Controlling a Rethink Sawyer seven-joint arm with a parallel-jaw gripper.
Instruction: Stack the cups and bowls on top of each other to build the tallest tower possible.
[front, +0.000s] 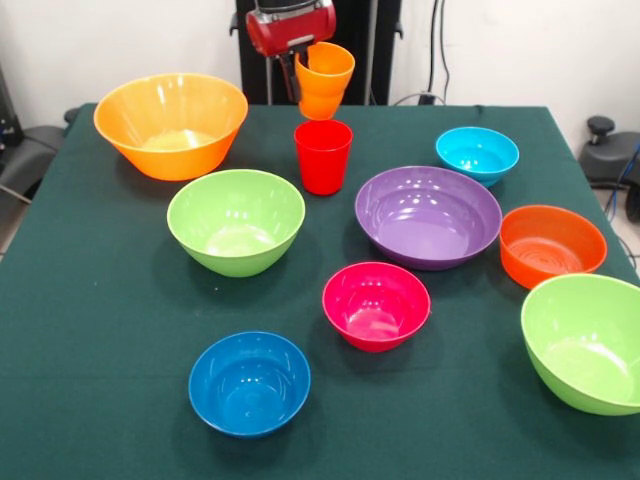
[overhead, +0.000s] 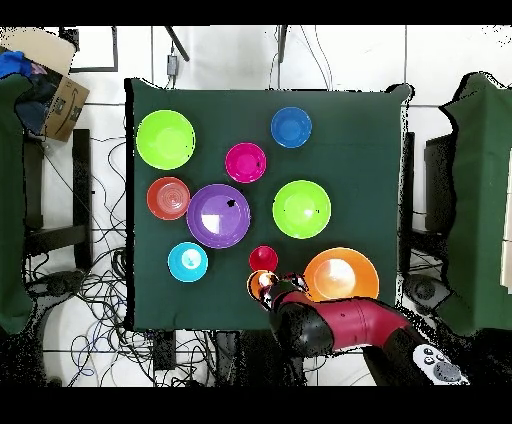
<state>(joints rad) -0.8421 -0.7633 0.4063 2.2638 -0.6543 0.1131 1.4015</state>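
Dark blue bowl (front: 249, 382), near edge: unstacked, like every bowl. Red cup (front: 323, 156), toward far edge: bare base. Orange cup (front: 323, 80): grasped by end effector (front: 300, 75), aloft above it. Tower unstarted.

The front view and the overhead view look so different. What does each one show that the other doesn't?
Only the front view shows the orange cup hanging tilted in the air above the upright red cup, apart from it, and how deep each bowl is. Only the overhead view shows the red arm beyond its wrist, a cardboard box beside the table and cables on the floor. Both show the green table, the purple bowl and the other bowls standing separately, nothing stacked yet.
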